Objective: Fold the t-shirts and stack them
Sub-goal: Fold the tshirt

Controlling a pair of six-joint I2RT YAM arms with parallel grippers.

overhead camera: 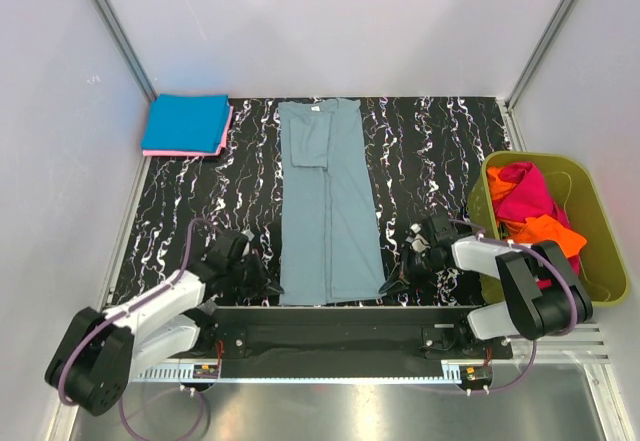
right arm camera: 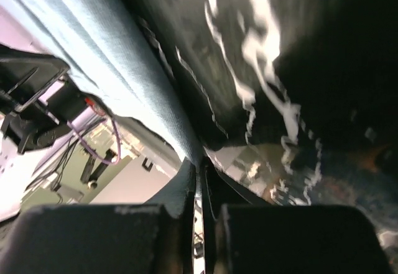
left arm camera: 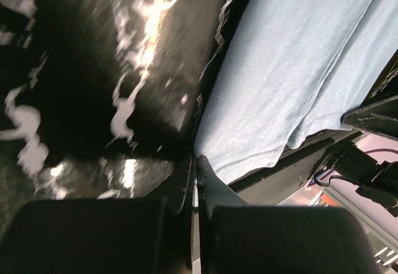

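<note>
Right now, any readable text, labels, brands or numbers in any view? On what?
No text can be read in any view.
White neck label on the grey-blue t-shirt: too small to read.
Wrist views: blurred, no lettering shows.

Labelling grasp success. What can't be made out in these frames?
- Left wrist view: left gripper shut at the grey-blue shirt hem; its fingers hide whether cloth is pinched.
- Right wrist view: right gripper, same, plus blur.
- Top view: heaped shirts in the tub, count unclear.
</note>
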